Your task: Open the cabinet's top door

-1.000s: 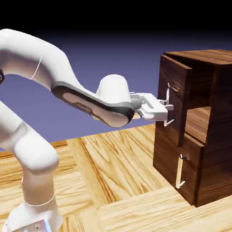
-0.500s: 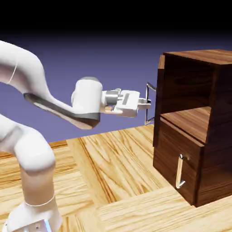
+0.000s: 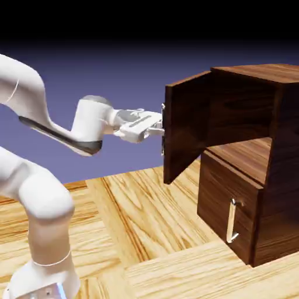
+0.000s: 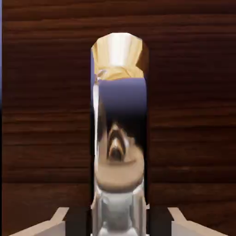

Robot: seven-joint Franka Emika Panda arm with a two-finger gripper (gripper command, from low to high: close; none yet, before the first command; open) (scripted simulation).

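The dark walnut cabinet (image 3: 280,146) stands at the exterior view's right. Its top door (image 3: 187,125) is swung far out toward the arm, baring the upper shelf space inside. My gripper (image 3: 159,127) is shut on the top door's vertical silver handle (image 3: 163,129) at the door's outer edge. In the hand view the silver handle (image 4: 120,138) rises large from between the fingertips (image 4: 53,225), with the door's dark wood (image 4: 46,115) filling the picture behind it. The jaws press on the bar from both sides.
The lower door (image 3: 219,198) is closed, with its shorter silver handle (image 3: 232,221) facing the arm. The wooden table (image 3: 152,233) stretches below the arm and the open door.
The top door has swung from barely ajar to wide open. My hand, still closed on the handle, has travelled toward the exterior view's left, and the arm has folded back.
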